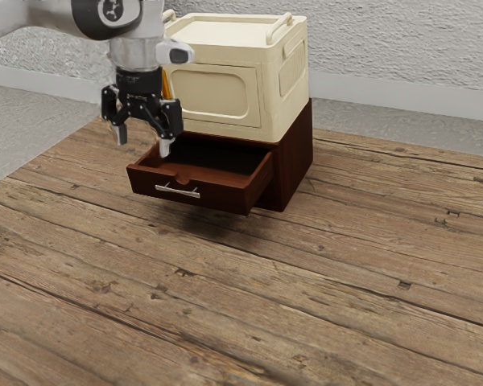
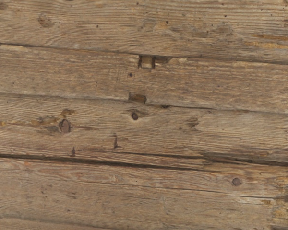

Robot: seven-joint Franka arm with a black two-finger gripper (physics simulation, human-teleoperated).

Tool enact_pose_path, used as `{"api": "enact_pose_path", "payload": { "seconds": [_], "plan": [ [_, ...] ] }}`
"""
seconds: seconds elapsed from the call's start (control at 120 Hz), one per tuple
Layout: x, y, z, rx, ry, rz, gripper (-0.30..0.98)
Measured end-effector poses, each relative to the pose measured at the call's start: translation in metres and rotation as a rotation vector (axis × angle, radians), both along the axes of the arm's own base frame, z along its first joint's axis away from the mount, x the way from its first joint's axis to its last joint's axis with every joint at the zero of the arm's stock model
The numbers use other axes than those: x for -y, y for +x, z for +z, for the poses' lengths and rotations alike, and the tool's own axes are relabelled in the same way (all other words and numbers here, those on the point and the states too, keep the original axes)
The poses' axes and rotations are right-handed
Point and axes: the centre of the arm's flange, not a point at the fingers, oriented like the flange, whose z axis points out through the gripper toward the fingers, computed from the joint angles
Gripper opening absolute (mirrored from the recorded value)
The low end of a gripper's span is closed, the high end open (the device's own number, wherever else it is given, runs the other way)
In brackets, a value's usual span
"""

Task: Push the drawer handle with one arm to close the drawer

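- Upper left of the frame: a black gripper (image 1: 143, 143), its fingers spread wide with nothing between them.
- Left of centre: a reddish-brown drawer (image 1: 217, 198), standing open, a silver handle (image 1: 177, 190) across its front.
- Upper centre: a cream box (image 1: 217, 92) atop the drawer's cabinet (image 1: 296, 165).

Drawer (image 1: 217, 197): dark reddish-brown, notched front edge, level, stands open. Handle (image 1: 177, 191): slim silvery bar, crosswise on the drawer's front.

The drawer (image 1: 219, 198) is dark reddish brown, its handle (image 1: 177, 190) silver, the box (image 1: 217, 92) cream, the table (image 1: 225, 281) brown with darker grain and knots.
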Motion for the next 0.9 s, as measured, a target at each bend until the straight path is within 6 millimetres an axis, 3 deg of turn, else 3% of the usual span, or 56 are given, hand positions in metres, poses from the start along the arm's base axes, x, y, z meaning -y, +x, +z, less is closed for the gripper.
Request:
{"api": "enact_pose_path", "payload": {
  "seconds": [0.075,0.142,0.258,0.3,0.333,0.408,0.517,0.575,0.65,0.7,0.758,0.825,0.9],
  "plan": [
    [0.039,0.008,-0.002,0.063,-0.007,-0.059,0.69],
    [0.060,0.009,0.004,0.112,-0.010,-0.083,0.69],
    [0.059,0.008,0.018,0.162,0.016,-0.043,0.69],
    [0.053,0.010,0.014,0.167,0.026,-0.022,0.69],
    [0.048,0.006,0.002,0.161,0.033,-0.007,0.69],
    [0.026,-0.036,-0.055,0.127,0.029,0.024,0.69],
    [-0.053,-0.055,-0.107,0.141,-0.026,0.203,0.69],
    [-0.059,-0.079,-0.141,0.148,-0.053,0.230,0.64],
    [-0.058,-0.084,-0.154,0.201,-0.071,0.242,0.43],
    [-0.058,-0.075,-0.166,0.216,-0.071,0.250,0.30],
    [-0.068,-0.037,-0.174,0.245,-0.059,0.259,0.18],
    [-0.079,-0.007,-0.186,0.275,-0.047,0.256,0.09],
    [-0.090,0.013,-0.199,0.309,-0.039,0.245,0.02]
  ]
}}
